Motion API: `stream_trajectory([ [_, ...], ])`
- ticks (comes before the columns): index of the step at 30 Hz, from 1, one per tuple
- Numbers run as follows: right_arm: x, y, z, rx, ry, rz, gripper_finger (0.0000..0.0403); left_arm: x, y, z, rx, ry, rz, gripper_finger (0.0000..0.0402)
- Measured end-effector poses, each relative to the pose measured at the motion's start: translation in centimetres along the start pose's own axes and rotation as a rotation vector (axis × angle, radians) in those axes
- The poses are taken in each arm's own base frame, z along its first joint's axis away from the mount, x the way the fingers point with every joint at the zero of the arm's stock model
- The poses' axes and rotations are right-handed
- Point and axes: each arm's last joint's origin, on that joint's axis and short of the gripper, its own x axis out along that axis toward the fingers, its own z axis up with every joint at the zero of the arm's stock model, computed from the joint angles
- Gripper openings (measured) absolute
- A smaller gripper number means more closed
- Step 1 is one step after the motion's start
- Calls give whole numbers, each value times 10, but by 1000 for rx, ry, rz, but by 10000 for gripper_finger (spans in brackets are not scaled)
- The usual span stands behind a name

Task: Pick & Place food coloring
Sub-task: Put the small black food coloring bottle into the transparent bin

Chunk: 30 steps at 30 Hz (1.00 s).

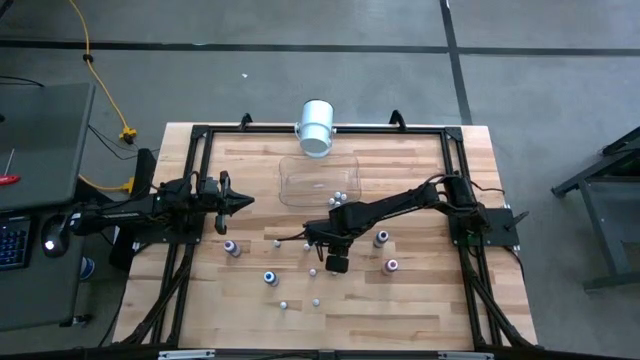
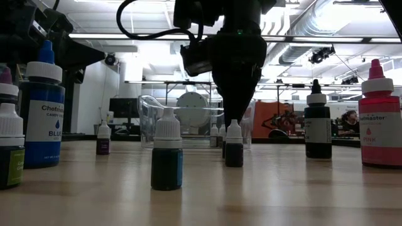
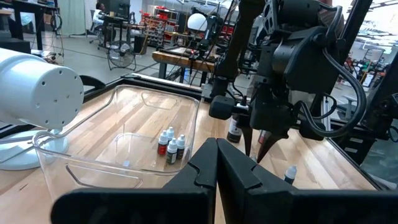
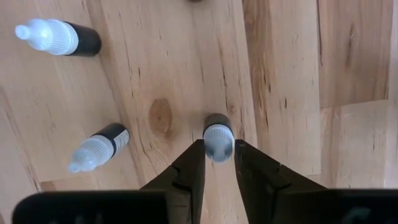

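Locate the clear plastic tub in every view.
High view: clear tub upper centre, just below the white cylinder.
Low view: tub in the middle distance, left of centre; cylinder seen through it.
Left wrist view: tub beside the cylinder.
Right wrist view: not in it.
Shared landmark: the white cylinder.

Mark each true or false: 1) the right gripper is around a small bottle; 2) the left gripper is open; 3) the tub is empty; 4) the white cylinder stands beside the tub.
1) True: the right gripper straddles a small bottle standing on the table.
2) False: the left gripper is shut, holding nothing.
3) False: the tub holds three bottles.
4) True: the white cylinder stands beside the tub.
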Motion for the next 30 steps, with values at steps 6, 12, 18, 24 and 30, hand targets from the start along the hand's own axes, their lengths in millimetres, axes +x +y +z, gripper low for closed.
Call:
stream_trajectory([
  [6,0,0,0,0,-1,1,58,0,0,0,0,0,0,1],
  [12,0,0,0,0,-2,2,43,0,0,0,0,0,0,1],
  [18,0,1,1,0,-4,26,40,0,0,0,0,0,0,1],
  [24,0,1,2,25,-13,32,38,0,0,0,0,-1,0,1],
  [30,-15,2,3,61,-63,40,26,0,0,0,0,0,0,1],
])
